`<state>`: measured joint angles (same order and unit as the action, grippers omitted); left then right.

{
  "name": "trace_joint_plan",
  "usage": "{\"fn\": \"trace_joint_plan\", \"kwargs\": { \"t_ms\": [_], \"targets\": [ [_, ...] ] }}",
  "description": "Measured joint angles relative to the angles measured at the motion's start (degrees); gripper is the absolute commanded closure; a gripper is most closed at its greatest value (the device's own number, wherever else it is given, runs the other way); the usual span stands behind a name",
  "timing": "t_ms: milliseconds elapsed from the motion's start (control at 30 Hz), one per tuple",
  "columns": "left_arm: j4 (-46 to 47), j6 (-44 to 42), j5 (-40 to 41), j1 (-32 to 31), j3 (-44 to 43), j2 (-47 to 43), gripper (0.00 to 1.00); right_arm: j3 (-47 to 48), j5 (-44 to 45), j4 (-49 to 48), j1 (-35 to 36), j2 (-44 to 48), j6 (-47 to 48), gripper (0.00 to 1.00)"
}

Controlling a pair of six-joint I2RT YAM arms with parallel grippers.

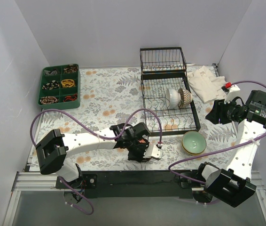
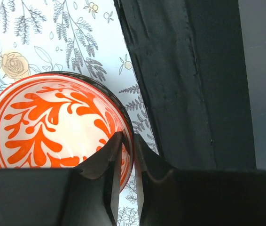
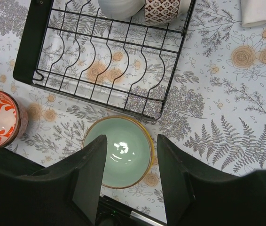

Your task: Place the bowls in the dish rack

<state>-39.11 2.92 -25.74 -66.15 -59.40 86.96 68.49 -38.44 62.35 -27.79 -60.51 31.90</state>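
My left gripper [image 1: 141, 143] is shut on the rim of a red-orange patterned bowl [image 2: 53, 122], with one finger inside and one outside, near the table's front edge. The bowl shows as a red spot under the gripper in the top view [image 1: 143, 140]. My right gripper [image 1: 216, 113] is open and empty, held high above a pale green bowl [image 3: 123, 150] that sits on the mat [image 1: 193, 142] in front of the dish rack [image 1: 192, 123]. A white bowl [image 1: 173, 97] and a brown lattice bowl [image 1: 185, 96] stand in the rack.
A green compartment tray [image 1: 60, 84] with small items sits at the back left. A folded cream cloth [image 1: 208, 82] lies right of the rack. The black table edge [image 2: 189, 70] runs right beside the red-orange bowl.
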Motion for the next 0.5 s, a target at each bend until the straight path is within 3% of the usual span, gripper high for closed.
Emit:
{"fn": "trace_joint_plan", "kwargs": {
  "t_ms": [500],
  "targets": [
    [-3.7,1.1,4.0,4.1,-14.6,-0.1,1.00,0.0,-0.4,-0.9,0.0,-1.7,-0.3,0.45]
  ]
}}
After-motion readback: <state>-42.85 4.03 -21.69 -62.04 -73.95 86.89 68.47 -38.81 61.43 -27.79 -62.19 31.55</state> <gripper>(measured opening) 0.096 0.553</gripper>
